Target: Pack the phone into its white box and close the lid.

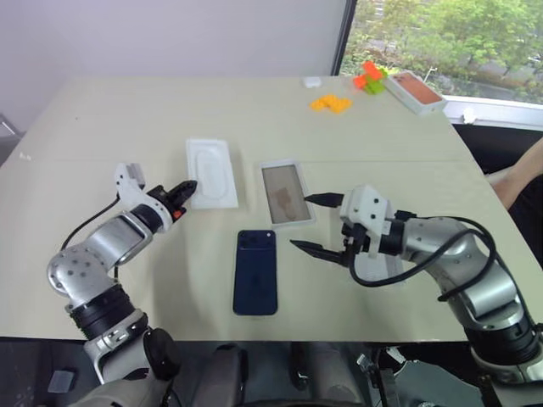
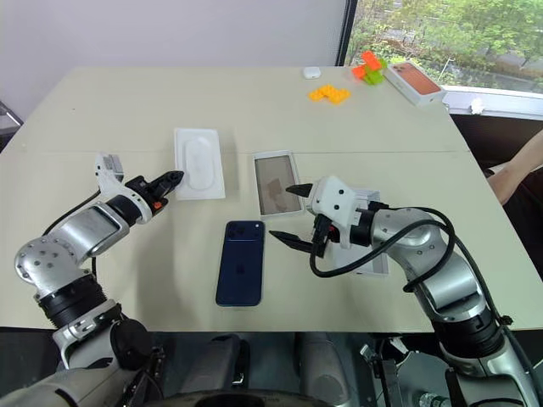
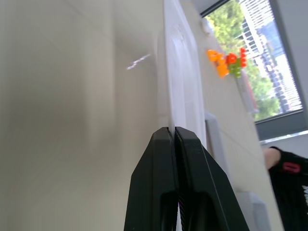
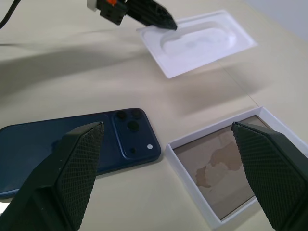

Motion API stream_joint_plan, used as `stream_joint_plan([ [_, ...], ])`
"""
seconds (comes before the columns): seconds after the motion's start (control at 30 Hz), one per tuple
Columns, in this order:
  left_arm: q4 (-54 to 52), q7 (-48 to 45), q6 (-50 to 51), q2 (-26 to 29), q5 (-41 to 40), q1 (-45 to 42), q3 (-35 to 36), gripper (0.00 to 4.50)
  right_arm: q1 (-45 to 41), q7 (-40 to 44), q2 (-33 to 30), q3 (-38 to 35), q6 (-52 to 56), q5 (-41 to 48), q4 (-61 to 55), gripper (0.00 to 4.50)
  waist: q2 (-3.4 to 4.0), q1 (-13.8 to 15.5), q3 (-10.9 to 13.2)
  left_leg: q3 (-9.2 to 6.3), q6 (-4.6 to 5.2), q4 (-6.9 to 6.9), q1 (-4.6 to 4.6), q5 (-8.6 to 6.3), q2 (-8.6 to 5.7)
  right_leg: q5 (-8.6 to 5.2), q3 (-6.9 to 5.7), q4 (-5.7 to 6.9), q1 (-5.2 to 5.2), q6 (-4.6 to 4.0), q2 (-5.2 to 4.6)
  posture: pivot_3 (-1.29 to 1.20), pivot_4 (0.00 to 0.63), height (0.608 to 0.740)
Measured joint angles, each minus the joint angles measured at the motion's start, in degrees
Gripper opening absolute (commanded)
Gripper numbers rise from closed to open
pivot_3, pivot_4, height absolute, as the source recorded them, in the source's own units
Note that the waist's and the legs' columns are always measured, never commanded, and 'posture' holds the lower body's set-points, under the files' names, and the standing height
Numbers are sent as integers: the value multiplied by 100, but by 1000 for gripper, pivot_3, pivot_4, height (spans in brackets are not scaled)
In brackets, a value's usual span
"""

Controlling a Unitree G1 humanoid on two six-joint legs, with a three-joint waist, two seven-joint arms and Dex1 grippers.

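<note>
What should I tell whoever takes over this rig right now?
Left tool: shut on the edge of the white insert, tilting it off the table.
Right tool: open, holding nothing, between the phone and the white box.
Phone: back up on the table, in front of the open box.
Lid: mostly hidden under the right arm.
Done: nothing packed.
Left: put the phone in the box, then close the lid.
</note>
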Motion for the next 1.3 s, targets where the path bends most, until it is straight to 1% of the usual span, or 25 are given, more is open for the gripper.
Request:
stream_joint_plan([
  [0.1,-8,420,14,-303,-9,-151,-443,32,-6,85,-191,-224,2,43,60,4500,-2,79,1,0,0,0,0,0,-11,0,0,-3,3,0,-2,0,150,740],
  [0.3,-27,1108,-55,-1054,265,-389,-1386,32,-11,-52,-196,-727,504,406,336,4500,-7,85,3,-3,1,0,-4,0,-21,0,1,-7,3,0,-8,0,150,740],
  [0.47,-34,1561,-345,-1607,447,-555,-1816,32,109,-26,-360,-956,516,441,472,4500,-7,71,3,-2,1,-3,-2,0,-33,0,2,-6,3,1,-2,0,150,740],
  [0.63,-17,1922,-424,-1638,591,-555,-1919,32,195,-32,-365,-961,417,408,521,4500,-8,75,4,-3,-2,-2,0,2,-33,0,1,-3,3,1,1,0,150,740],
  [0.83,-67,2223,-510,-1643,527,-555,-1898,32,231,-84,-340,-947,349,392,521,4500,-8,82,4,-3,-2,-1,-2,2,-39,-1,1,-6,4,2,-4,0,150,740],
  [1.3,6,2487,-636,-1665,438,-557,-2054,32,259,-149,-302,-885,257,379,520,4500,-8,81,4,-4,-2,-1,-2,2,-39,-1,0,-6,4,3,-4,0,150,740],
])
